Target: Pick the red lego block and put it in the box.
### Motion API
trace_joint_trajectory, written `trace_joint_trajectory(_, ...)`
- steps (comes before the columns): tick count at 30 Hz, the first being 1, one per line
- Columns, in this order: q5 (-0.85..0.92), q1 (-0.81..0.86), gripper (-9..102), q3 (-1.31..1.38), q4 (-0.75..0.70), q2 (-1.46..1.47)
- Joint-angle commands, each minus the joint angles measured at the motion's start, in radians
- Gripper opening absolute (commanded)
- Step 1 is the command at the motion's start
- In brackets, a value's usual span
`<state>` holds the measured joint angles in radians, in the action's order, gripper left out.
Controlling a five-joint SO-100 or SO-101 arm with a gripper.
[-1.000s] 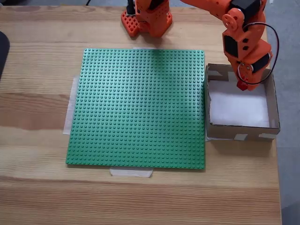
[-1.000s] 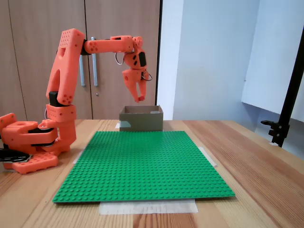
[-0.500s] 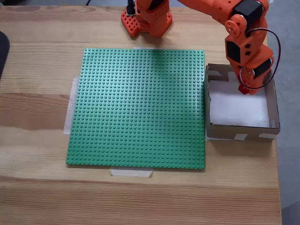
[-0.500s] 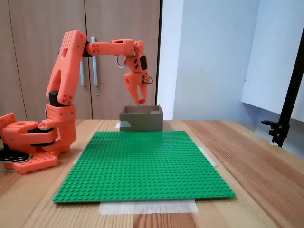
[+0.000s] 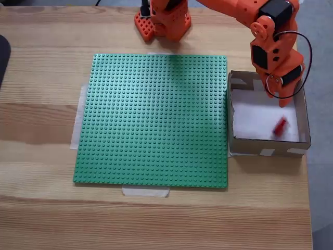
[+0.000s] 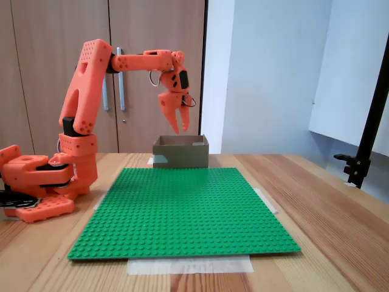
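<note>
- Inside the square brown cardboard box (image 5: 267,147), at its right near part in the top-down fixed view, lies the small red lego block (image 5: 280,126), blurred.
- Above the box hangs the orange gripper (image 6: 181,125), fingers spread apart, holding nothing.
- Left of the box lies the green studded baseplate (image 5: 154,120) on the wooden table (image 5: 41,67).

red lego block (image 5: 280,126) blurred inside box (image 5: 303,117), gripper (image 5: 272,94) above box's far side
</note>
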<state>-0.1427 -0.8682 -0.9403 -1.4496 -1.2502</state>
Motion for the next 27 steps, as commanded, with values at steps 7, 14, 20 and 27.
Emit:
trace_joint_trajectory(7,0.020,0.021,13,-0.080,0.018,-0.173)
trace_joint_trajectory(14,0.166,0.212,-1,-0.388,0.074,-0.584)
trace_joint_trajectory(20,0.193,0.485,-1,-0.744,0.144,-0.928)
trace_joint_trajectory(27,0.155,0.598,-1,-0.996,0.210,-1.129)
